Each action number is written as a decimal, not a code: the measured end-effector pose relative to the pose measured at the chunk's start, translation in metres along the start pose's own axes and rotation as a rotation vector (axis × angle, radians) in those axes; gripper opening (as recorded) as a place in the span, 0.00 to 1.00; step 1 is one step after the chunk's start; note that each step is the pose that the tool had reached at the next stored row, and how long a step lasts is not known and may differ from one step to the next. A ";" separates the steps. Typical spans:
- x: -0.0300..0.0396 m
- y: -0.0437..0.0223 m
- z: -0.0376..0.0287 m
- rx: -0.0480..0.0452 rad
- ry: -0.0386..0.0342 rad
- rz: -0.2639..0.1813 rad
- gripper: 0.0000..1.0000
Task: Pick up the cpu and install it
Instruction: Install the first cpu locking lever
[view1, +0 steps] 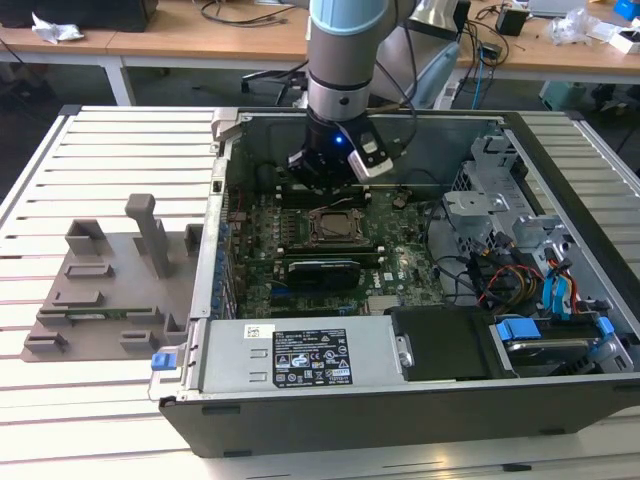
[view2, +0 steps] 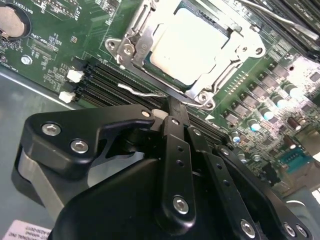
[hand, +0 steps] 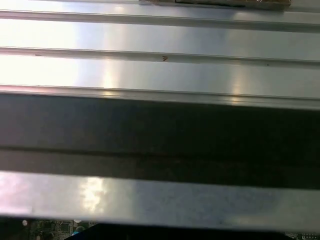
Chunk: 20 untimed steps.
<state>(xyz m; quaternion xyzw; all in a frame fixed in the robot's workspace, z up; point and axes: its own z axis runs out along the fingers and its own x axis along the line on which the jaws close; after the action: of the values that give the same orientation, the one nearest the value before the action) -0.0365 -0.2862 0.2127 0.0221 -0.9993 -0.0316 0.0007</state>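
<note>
The cpu (view2: 192, 47), a pale silver square, lies flat inside the metal socket frame (view2: 131, 37) on the green motherboard. In the second wrist view my gripper (view2: 176, 107) has its black fingers (view2: 176, 150) pressed together with nothing between them. Their tips sit at the socket frame's edge, next to a thin wire lever (view2: 140, 92). In the exterior view the gripper (view1: 325, 185) hangs inside the open computer case, just behind the socket (view1: 332, 228).
A long black card (view1: 322, 268) lies in front of the socket. The power supply (view1: 300, 355) fills the case's near side, and a drive cage with cables (view1: 530, 270) stands on the exterior view's right. A grey fixture (view1: 110, 275) rests on the ribbed table (hand: 160, 70).
</note>
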 end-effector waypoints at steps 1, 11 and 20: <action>-0.0011 -0.0001 0.0005 0.0004 0.0002 0.000 0.11; -0.0125 -0.0010 0.0069 0.0034 0.0017 -0.001 0.11; -0.0172 -0.0032 0.0101 0.0089 0.0021 -0.001 0.11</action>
<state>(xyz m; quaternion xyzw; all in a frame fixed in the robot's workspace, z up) -0.0192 -0.2880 0.2024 0.0225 -0.9994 -0.0271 0.0016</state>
